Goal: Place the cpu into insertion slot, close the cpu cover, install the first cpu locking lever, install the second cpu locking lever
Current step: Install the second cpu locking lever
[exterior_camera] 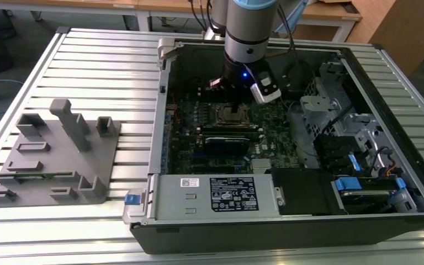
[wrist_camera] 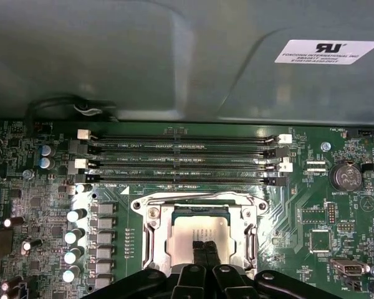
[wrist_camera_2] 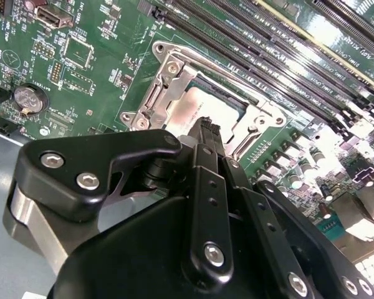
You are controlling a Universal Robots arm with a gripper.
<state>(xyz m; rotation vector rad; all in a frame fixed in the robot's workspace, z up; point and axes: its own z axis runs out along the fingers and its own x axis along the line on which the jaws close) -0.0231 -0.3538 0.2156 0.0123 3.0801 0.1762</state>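
Claw point(wrist_camera: 205, 249) fingers pinched narrow, tips over cpu point(wrist_camera: 196, 235) seated in insertion slot point(wrist_camera: 151, 240); cpu cover point(wrist_camera_2: 174, 71) closed.

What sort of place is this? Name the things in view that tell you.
Probably a robotics lab or workshop: an open computer case lies on a slatted metal table, a robot arm reaches into it, and wooden desks stand behind.

The cpu point(wrist_camera: 196, 233) has a smooth, pale metal face. The cpu cover point(wrist_camera: 151, 240) is shiny silver metal. The gripper point(wrist_camera_2: 206, 128) looks like matt black plastic with shiny screws. The bench point(exterior_camera: 101, 66) is ribbed, silvery metal. The grey block point(exterior_camera: 50, 160) looks like dull plastic.
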